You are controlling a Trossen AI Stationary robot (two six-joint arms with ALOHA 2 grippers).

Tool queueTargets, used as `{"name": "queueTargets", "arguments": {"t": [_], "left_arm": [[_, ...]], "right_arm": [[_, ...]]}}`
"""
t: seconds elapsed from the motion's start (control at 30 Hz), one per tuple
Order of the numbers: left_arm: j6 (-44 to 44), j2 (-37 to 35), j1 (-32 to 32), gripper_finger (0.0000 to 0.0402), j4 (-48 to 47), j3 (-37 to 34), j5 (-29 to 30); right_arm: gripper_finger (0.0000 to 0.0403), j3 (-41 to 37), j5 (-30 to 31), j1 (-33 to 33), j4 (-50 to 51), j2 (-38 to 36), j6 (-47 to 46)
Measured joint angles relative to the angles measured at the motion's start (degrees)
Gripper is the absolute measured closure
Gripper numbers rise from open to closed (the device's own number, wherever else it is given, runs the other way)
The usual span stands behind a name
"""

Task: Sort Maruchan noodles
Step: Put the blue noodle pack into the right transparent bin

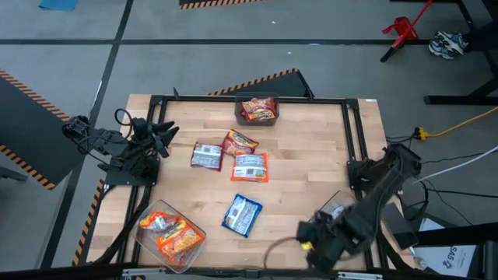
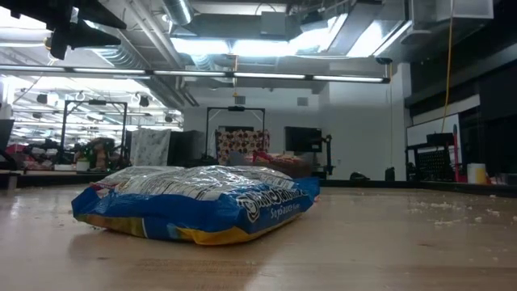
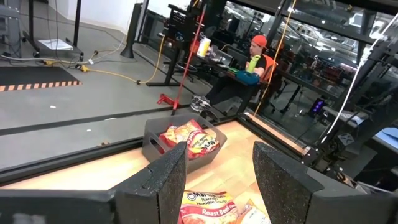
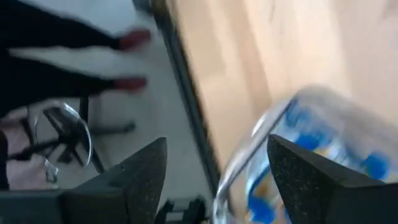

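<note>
Four noodle packets lie flat on the wooden table in the high view: a silver-and-red one [image 1: 206,156], a red-orange one [image 1: 240,141], an orange one [image 1: 250,166] and a blue-and-white one [image 1: 242,215]. The blue one fills the low view [image 2: 194,202]. My left gripper [image 1: 163,132] hovers open at the table's left side, aimed at the middle packets [image 3: 208,205]. My right gripper [image 1: 311,233] is open near the table's near right corner, over a clear bin [image 4: 305,143] holding blue packets. It holds nothing.
A dark bin [image 1: 257,110] with red-orange packets stands at the far edge, also seen in the left wrist view [image 3: 180,140]. A clear bin [image 1: 171,233] with orange packets sits at the near left corner. A black frame rail [image 1: 354,132] borders the table. A person [image 3: 249,65] sits beyond it.
</note>
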State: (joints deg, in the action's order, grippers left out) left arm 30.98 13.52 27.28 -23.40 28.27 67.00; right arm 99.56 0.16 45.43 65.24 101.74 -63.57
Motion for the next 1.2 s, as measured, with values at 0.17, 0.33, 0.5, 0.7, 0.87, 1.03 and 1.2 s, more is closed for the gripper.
{"name": "queueTargets", "arguments": {"t": [0.17,0.33,0.5,0.7,0.87,1.03,1.2], "left_arm": [[0.02,0.00,-0.01,0.0225,0.01,0.00,-0.46],[0.12,0.00,0.00,0.0225,0.02,0.00,-1.44],[0.17,0.00,-0.02,0.0225,0.02,0.00,-3.31],[-0.02,0.00,0.01,0.0225,-0.18,0.01,-3.53],[-0.02,0.01,0.01,0.0225,-0.76,0.00,-3.56],[-0.04,0.02,-0.02,0.0225,-1.70,0.00,-3.63],[-0.05,0.00,0.00,0.0225,-1.70,0.00,-3.61]], "right_arm": [[0.0139,4.94,12.50,-6.61,2.38,-0.14,12.00],[0.0138,3.11,13.44,-15.11,-0.68,1.14,21.64],[0.0120,-1.16,4.55,-21.01,-9.80,5.76,30.86],[0.0085,-3.84,3.29,-25.01,-13.18,13.29,38.58],[0.0060,-3.84,-0.10,-27.33,-17.78,18.93,42.33],[0.0045,-3.82,-2.34,-27.88,-18.78,22.69,43.50],[0.0051,-3.80,-1.09,-27.85,-18.52,24.81,43.30]]}}
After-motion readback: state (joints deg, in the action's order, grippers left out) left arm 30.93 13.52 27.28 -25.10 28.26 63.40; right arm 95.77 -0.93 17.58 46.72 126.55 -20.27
